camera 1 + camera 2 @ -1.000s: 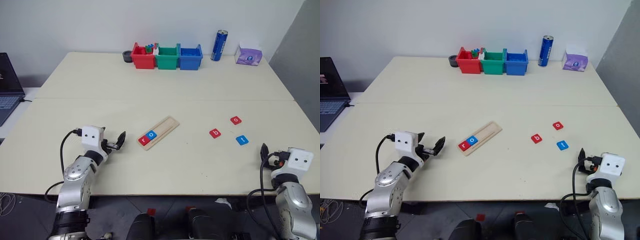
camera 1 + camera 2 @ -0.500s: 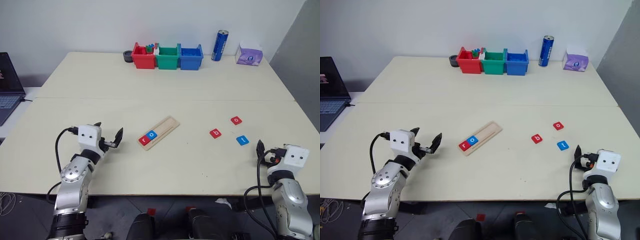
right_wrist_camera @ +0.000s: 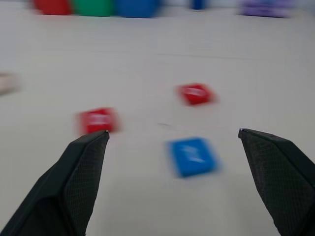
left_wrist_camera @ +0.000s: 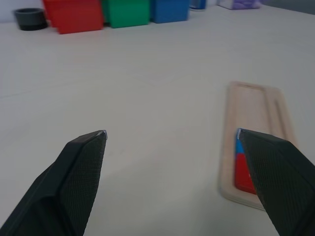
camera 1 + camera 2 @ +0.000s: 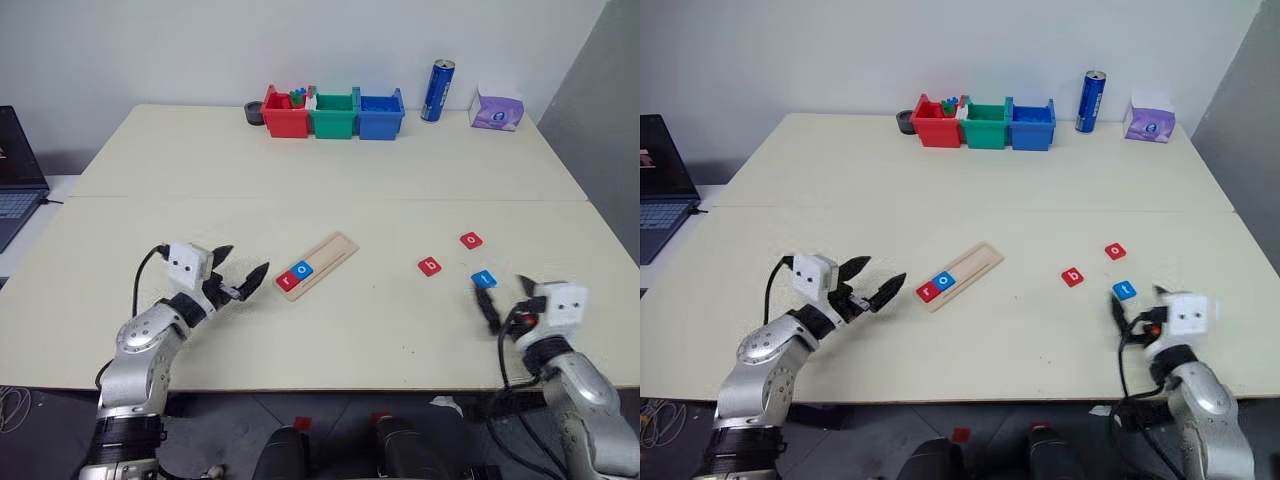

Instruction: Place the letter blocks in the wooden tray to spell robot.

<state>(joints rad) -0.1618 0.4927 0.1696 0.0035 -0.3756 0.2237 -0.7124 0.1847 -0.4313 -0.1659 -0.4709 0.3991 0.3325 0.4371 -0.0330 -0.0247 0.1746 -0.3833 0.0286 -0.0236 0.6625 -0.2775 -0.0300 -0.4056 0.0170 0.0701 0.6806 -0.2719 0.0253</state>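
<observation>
Jaws: we see both released, left gripper (image 5: 240, 275) and right gripper (image 5: 505, 297) empty.
Long pale wooden tray (image 5: 335, 250): holds red r tile (image 5: 287, 281), blue o tile (image 5: 303, 268).
Right of tray: red b tile (image 5: 430, 266), red o tile (image 5: 471, 240), blue t tile (image 5: 484, 279).

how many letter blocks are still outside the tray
3. A red b, a red o and a blue t lie loose on the table, right of the tray. The tray holds two more, r and o.
</observation>
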